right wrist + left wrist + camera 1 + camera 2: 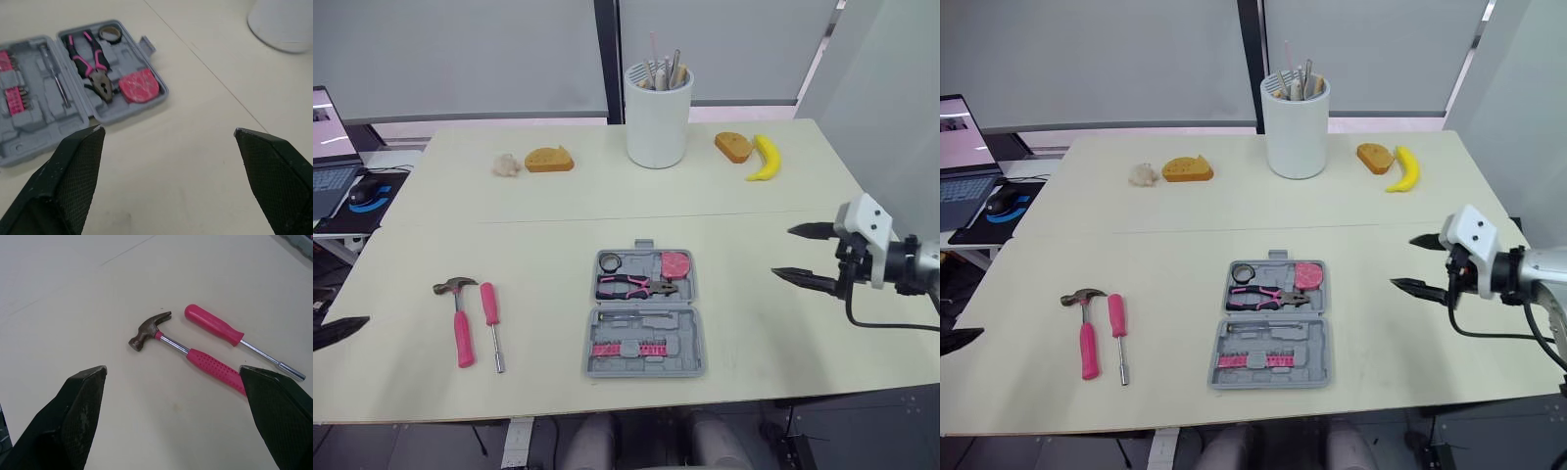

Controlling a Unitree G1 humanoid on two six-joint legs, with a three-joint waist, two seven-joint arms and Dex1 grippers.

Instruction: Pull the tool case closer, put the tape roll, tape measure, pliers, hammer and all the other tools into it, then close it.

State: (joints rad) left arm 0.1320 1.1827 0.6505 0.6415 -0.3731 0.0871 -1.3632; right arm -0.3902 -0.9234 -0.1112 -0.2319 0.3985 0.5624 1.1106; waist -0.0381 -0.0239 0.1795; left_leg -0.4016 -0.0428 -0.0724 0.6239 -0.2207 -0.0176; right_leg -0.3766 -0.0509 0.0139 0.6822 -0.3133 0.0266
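Two tools, hammer [460,318] and nut driver [493,324], lie lower left, outside the open tool case [644,313] at lower centre. Left gripper [171,369] and right gripper [783,253] gape empty. Such close-lying handles could invite a double grab.

The grey tool case [671,321] lies open and flat, holding the tape roll [611,261], pink tape measure [674,264] and pink-handled pliers [631,286] (a pink strip of bits [626,349] too). Well left of the case, the pink-handled hammer [460,318] and pink nut driver [492,323] lie side by side.
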